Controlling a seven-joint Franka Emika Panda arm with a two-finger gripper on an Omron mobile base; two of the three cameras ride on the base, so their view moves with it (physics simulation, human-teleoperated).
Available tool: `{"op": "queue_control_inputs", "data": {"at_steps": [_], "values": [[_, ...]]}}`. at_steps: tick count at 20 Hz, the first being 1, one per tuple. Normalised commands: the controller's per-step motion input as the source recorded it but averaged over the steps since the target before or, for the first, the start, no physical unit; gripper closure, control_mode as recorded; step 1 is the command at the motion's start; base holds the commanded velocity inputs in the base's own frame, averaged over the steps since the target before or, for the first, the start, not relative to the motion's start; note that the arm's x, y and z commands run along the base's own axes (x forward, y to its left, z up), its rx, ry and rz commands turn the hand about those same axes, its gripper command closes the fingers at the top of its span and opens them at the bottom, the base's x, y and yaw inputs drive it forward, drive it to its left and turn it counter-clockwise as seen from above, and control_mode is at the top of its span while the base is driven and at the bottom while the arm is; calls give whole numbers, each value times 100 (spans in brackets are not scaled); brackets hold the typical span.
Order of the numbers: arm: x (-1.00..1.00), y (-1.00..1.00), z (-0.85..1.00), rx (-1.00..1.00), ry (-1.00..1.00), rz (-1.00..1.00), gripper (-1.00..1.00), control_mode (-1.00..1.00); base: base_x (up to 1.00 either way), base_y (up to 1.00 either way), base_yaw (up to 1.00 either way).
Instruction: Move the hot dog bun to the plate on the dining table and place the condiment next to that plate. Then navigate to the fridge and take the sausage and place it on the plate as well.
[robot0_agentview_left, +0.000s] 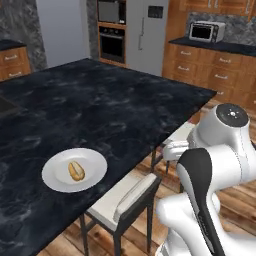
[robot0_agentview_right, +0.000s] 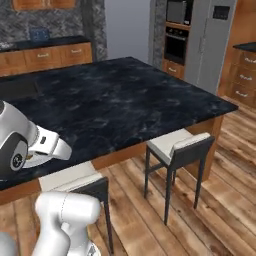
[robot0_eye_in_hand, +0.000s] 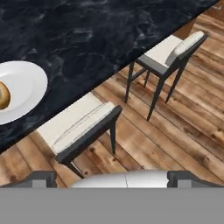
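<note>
bun: 1, hot dog bun (robot0_agentview_left: 76, 171) lying on the plate, about centre
plate: 1, white plate (robot0_agentview_left: 60, 182), near-left part of the black marble bench (robot0_agentview_left: 100, 110), close to its near edge
stools: 2, near stool (robot0_agentview_left: 125, 200) just right of the plate, far stool (robot0_agentview_right: 177, 147) further along the same edge
hand: hand (robot0_eye_in_hand: 111, 177) over the wood floor by the stools, two fingertips set wide apart, nothing held
fridge: 1, grey fridge (robot0_agentview_left: 147, 35) far back, beside oven (robot0_agentview_left: 112, 42)
microwave: 1, microwave (robot0_agentview_left: 206, 31) on the far right counter
writing: none readable
</note>
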Motion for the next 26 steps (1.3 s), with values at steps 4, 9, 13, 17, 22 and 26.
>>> {"op": "queue_control_inputs", "data": {"at_steps": [4,9,13,17,22,26], "values": [[0,0,0,0,0,0,-100,100,0,-48,-77],[0,0,0,0,0,0,-100,100,1,-66,-66],[0,0,0,0,0,0,-100,100,36,-60,-53],[0,0,0,0,0,0,-100,100,79,-54,-35],[0,0,0,0,0,0,-100,100,100,-51,-20],[0,0,0,0,0,0,-100,100,100,-52,-14]]}}
